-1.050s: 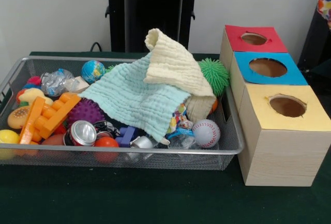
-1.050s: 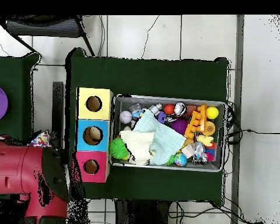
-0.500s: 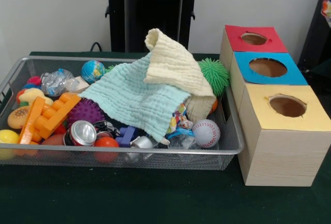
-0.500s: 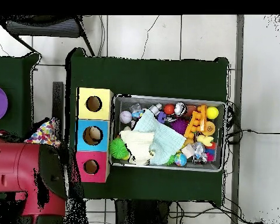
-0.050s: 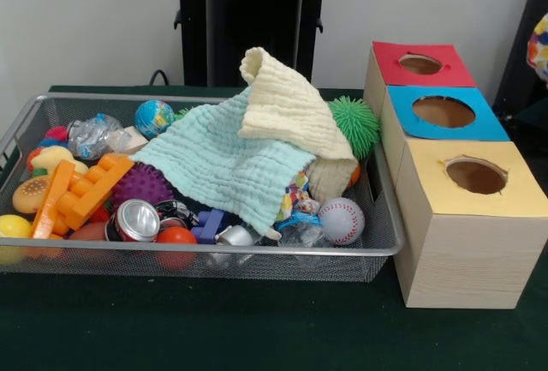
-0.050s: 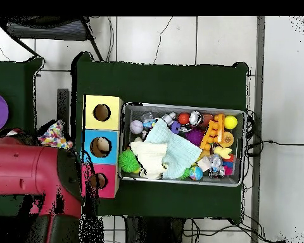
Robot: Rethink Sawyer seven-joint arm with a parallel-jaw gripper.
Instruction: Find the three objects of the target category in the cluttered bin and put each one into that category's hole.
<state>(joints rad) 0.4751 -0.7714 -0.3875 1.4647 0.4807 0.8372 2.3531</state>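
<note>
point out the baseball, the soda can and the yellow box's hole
baseball (image 5: 342,220), front view, middle of its white face
soda can (image 5: 137,219), front view, centre of its silver end
yellow box's hole (image 5: 476,176), front view, middle of the opening

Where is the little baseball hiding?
In the front view the baseball sits in the bin's near right corner, against the mesh wall, just below the cream cloth and left of the yellow-topped box.
</note>
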